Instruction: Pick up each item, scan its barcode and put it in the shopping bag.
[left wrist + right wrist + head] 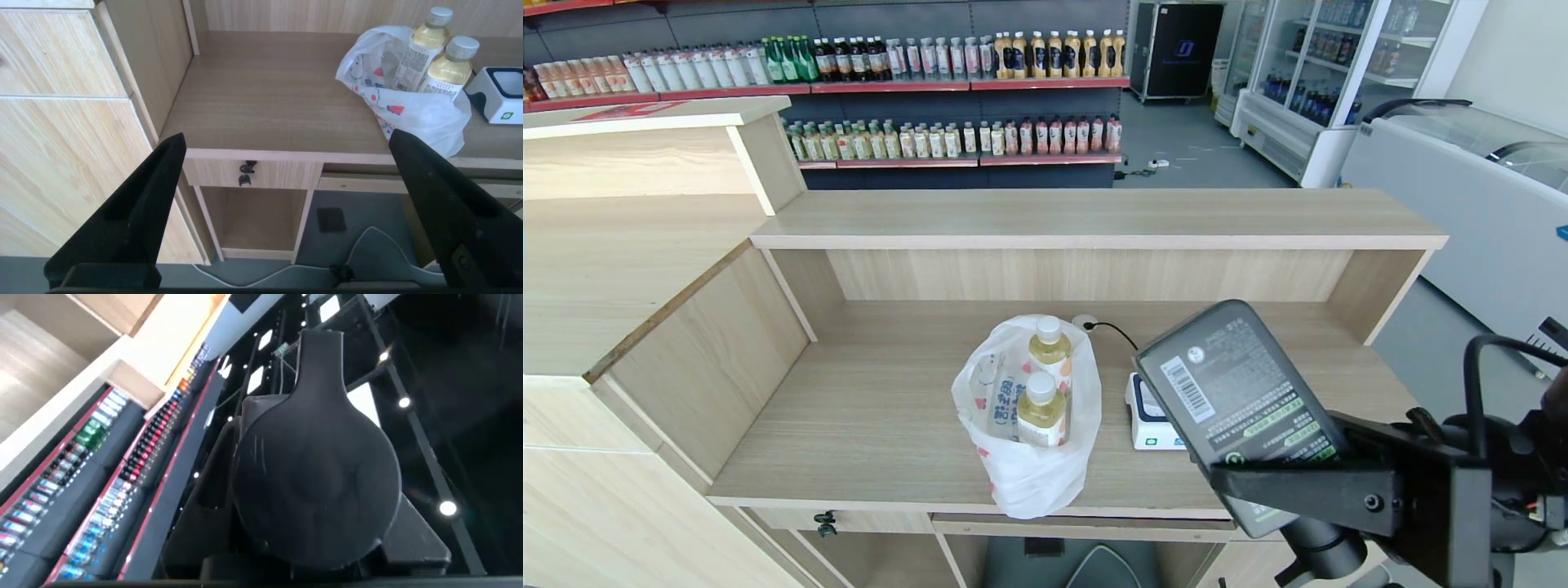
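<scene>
My right gripper (pixel 1262 490) is shut on the lower end of a dark pump bottle (pixel 1241 400), held tilted in the air at the right. The pump bottle's white barcode label (pixel 1187 389) faces up. The pump bottle hangs over the white scanner (pixel 1152 420) on the counter. In the right wrist view the pump bottle stands out dark against the ceiling. A white plastic shopping bag (pixel 1029 457) stands mid-counter with two pale juice bottles (pixel 1042 408) in it. My left gripper (pixel 288 147) is open and empty, raised in front of the counter's left part, with the bag (pixel 409 98) beyond it.
The wooden counter (pixel 866 425) has a raised back shelf (pixel 1094 216) and a side wall on the left. A black cable (pixel 1112 329) runs to the scanner. A keyed drawer (pixel 245 171) sits under the counter's front edge. Store shelves with bottles and coolers stand behind.
</scene>
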Motion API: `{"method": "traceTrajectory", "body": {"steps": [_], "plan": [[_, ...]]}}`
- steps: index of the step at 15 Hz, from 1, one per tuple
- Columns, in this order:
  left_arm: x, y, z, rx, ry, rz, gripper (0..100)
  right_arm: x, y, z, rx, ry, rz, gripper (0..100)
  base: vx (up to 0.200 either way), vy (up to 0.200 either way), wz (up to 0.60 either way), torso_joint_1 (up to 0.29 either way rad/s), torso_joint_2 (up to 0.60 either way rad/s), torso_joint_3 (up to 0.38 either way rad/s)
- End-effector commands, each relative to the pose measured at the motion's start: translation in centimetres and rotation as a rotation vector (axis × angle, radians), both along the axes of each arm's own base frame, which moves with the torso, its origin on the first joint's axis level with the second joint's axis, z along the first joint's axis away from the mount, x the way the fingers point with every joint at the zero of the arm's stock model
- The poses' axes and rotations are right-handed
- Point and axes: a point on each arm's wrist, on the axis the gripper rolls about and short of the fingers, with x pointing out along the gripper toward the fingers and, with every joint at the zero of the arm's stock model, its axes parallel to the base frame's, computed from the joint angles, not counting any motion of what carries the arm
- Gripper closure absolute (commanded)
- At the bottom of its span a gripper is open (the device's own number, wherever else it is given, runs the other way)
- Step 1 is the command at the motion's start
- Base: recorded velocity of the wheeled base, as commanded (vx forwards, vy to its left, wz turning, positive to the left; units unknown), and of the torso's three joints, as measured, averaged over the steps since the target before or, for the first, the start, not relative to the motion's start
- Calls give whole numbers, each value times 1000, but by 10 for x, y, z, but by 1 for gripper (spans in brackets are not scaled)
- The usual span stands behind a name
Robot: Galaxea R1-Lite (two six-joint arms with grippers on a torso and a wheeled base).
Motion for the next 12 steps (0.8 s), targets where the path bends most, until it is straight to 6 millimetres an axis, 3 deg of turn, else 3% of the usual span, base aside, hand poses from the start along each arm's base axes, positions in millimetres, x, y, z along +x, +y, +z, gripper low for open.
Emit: {"method": "traceTrajectory", "body": {"steps": [1, 12], "plan": [[0, 0, 0, 0, 0, 0, 0, -3, 0, 2, 4, -7, 9, 100, 0, 0, 0, 0, 0, 0], [0, 0, 0, 0, 0, 0, 0, -6, 0, 0, -12, 4, 93, 100, 0, 0, 0, 0, 0, 0]]}}
